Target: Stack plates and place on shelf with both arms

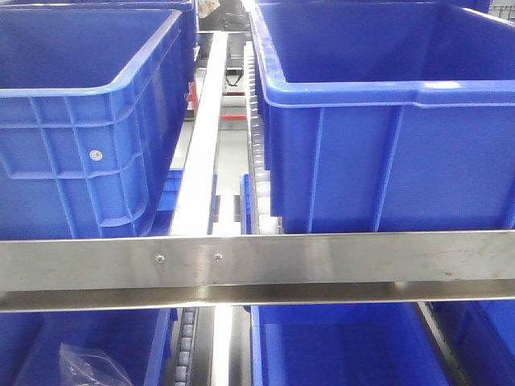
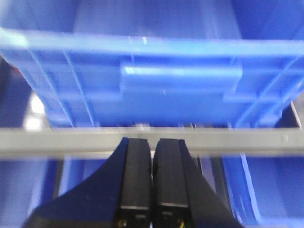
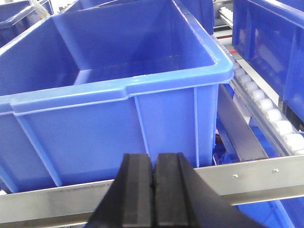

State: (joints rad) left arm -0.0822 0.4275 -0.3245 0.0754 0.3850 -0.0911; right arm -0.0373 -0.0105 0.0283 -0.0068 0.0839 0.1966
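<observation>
Nearest to the cams: left gripper (image 2: 152, 183) and right gripper (image 3: 154, 190), 2 in all, both w/ black fingers pressed flat together, clenched on nothing. Each hangs just in front of the shelf's front rail (image 1: 257, 261), pointing at it.

Just behind that rail: blue crates. Front view shows 2 on the upper tier, a left crate (image 1: 80, 137) and a right crate (image 1: 386, 137), w/ a long steel rail (image 1: 197, 161) and a roller track (image 1: 256, 145) running back between them. Below the front rail, at least 2 more blue crates, one holding a clear plastic bag (image 1: 88, 366).

Plates: 0 in any view; can't say where they are.

Handling, judged from the task alone: 2 glossy plates are prob. stiff, slick, breakable, moderate weight once stacked. Best hold likely the raised rim, one gripper on each opposite side, kept level.
</observation>
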